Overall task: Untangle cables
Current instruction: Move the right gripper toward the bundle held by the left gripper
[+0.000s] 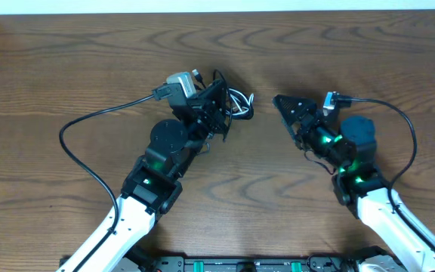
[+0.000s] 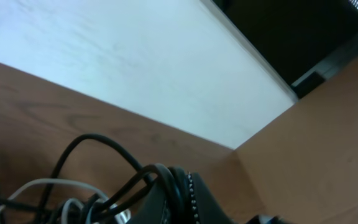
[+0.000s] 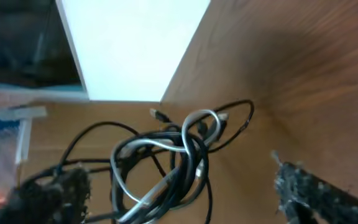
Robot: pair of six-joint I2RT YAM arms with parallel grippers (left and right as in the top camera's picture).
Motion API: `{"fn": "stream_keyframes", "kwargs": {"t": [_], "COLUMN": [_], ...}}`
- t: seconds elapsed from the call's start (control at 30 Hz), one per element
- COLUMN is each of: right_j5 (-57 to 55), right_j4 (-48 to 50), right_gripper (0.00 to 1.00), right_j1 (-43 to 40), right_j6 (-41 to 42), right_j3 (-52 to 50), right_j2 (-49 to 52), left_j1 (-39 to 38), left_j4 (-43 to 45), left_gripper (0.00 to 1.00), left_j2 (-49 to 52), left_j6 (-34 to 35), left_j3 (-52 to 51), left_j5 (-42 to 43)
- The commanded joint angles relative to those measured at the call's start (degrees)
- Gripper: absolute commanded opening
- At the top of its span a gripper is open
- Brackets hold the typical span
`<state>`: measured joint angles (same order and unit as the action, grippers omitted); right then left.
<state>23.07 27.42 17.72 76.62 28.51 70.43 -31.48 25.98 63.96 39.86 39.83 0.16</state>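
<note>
The left pincer [image 1: 221, 109] is closed and, in its wrist view, appears to pinch a few strands at the edge of the cables [image 1: 240, 102], which spill out just beside it near the middle of the table [image 1: 89, 60]. The right pincer [image 1: 284, 106] stands wide, empty, pointed at the bundle from the other side, near it but not touching. Between its fingers [image 3: 61, 190] the wrist camera shows one heap: black loops wound through a white cable [image 3: 199, 114], with a small plug [image 3: 157, 115] poking out at the top. By my reading the job has barely begun: no cable lies separate, every crossing remains, and only an anchoring hold seems in place.
</note>
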Motion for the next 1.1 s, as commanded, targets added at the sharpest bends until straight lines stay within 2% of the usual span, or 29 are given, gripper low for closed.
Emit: {"fn": "stream_keyframes", "kwargs": {"t": [0.0,0.07,0.1,0.17,0.33,0.43,0.6,0.77,0.87,0.9,0.93,1.07], "right_j5": [-5.60,-5.57,-4.44,-4.28,-4.33,-4.55,-4.50,-4.66,-5.20,-5.20,-5.20,-6.08], "right_j4": [-0.02,-0.02,-0.02,-0.02,-0.02,-0.04,-0.04,0.00,-0.02,-0.02,-0.02,-0.33], "right_gripper": [0.88,0.84,0.73,0.68,0.70,0.72,0.72,0.68,0.61,0.51,0.47,0.35], "right_j1": [2.05,2.23,2.45,3.23,4.42,4.52,4.52,4.94,5.33,5.33,5.33,5.33], "right_j6": [5.38,8.33,15.04,20.31,24.63,24.74,24.74,26.14,26.64,26.67,26.67,26.62], "right_j3": [0.57,0.57,0.57,0.57,0.57,0.57,0.57,0.57,0.57,0.57,0.57,0.57], "right_j2": [-0.02,-0.02,-0.02,-0.02,-0.02,-0.02,0.02,0.02,0.02,0.09,0.09,0.09], "left_j1": [0.28,0.28,0.28,0.28,0.28,0.28,0.11,-1.49,-2.36,-2.51,-2.54,-3.48], "left_j4": [0.79,0.76,0.74,0.74,0.79,0.76,0.76,0.76,0.79,0.76,0.76,0.79], "left_gripper": [0.07,0.08,0.08,0.08,0.08,0.08,0.08,0.08,0.08,0.08,0.08,0.08], "left_j2": [-0.74,-0.74,-0.74,-0.74,-0.74,-0.74,-0.74,-0.68,-0.46,-0.28,-0.20,0.02], "left_j6": [4.42,5.49,7.06,10.16,15.28,17.31,24.94,25.86,25.86,25.86,25.88,28.41], "left_j3": [1.38,1.38,1.38,1.38,1.38,1.38,1.38,1.38,1.38,1.38,1.38,1.38], "left_j5": [-0.39,0.46,0.70,0.66,0.35,0.22,0.42,0.46,0.44,0.44,0.50,0.68]}}
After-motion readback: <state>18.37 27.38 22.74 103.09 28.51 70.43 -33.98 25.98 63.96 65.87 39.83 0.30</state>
